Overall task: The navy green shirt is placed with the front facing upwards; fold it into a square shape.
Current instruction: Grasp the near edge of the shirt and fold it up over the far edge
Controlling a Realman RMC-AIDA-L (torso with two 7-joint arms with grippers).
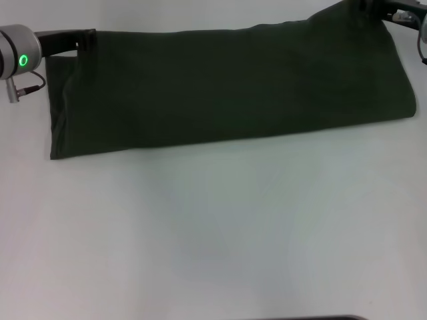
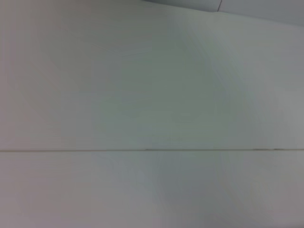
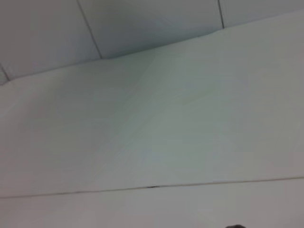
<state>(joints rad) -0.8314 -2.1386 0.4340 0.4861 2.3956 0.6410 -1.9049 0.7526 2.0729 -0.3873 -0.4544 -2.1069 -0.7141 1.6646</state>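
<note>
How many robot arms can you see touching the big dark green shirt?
2. The left gripper is at the dark olive-green cotton shirt's far left corner; the right gripper is at its far right corner. Both are partly out of frame.

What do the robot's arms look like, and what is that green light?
Little shows. The left arm ends in a silver-grey rounded joint with a glowing green ring, a thin dark cable below it, and a black link running toward the shirt. The right arm shows only dark and grey parts at the corner.

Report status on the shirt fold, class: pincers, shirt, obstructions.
Left pincer at shirt's far left corner, right pincer at far right corner. Navy green shirt lies as long folded band on white table. Nothing in the way.
</note>
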